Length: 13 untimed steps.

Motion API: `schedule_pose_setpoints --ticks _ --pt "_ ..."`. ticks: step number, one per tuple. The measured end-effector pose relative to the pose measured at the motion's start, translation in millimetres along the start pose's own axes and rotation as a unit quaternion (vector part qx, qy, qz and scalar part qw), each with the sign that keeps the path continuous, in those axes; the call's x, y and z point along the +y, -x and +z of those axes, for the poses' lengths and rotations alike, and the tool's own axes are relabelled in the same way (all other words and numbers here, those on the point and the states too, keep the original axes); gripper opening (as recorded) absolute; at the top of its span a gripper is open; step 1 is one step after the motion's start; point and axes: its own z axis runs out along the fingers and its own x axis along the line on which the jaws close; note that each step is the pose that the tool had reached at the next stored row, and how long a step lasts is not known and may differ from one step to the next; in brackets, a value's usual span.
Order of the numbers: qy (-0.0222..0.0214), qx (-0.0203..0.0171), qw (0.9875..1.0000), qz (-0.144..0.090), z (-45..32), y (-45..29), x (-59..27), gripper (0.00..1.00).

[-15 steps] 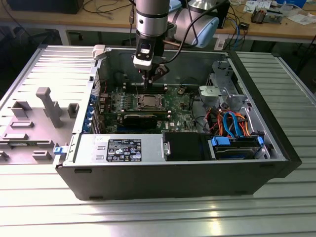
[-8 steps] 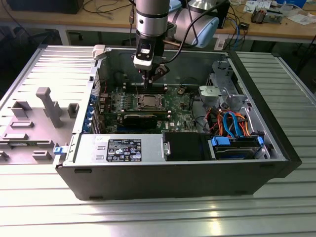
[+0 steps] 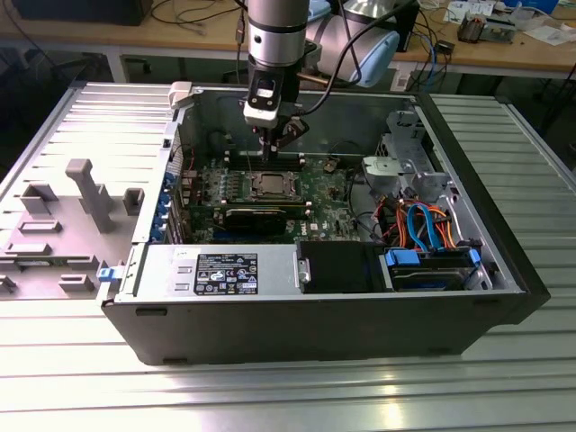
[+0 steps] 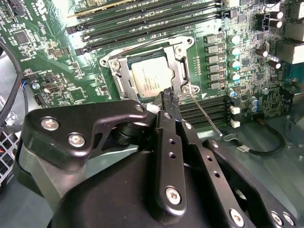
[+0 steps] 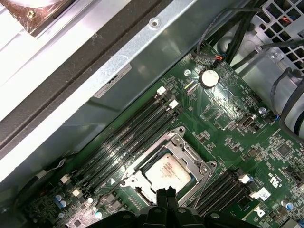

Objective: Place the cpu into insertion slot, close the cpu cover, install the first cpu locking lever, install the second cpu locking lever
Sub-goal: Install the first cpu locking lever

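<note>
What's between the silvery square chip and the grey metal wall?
First the silvery square chip's metal cover frame, then long black memory slots, in the first wrist view.

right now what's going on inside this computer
The claw of a robot arm, tips shut, is down inside an open computer case, right at the edge of the processor socket on the green board. The chip sits in the socket with the metal cover frame lying flat around it. A thin wire lever beside the socket slants out over the board and does not look latched.
</note>
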Motion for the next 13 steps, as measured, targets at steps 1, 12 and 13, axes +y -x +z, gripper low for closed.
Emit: schedule_pose_setpoints --ticks 1,12,13 --pt "-0.0001 0.0 1.0 -0.008 0.0 0.0 0.0 0.11" --pt "-0.0016 -0.0012 0.9908 -0.135 0.1 -0.1 -0.1 0.11" --pt "-0.0016 -0.0012 0.9908 -0.135 0.0 -0.1 -0.1 0.11"
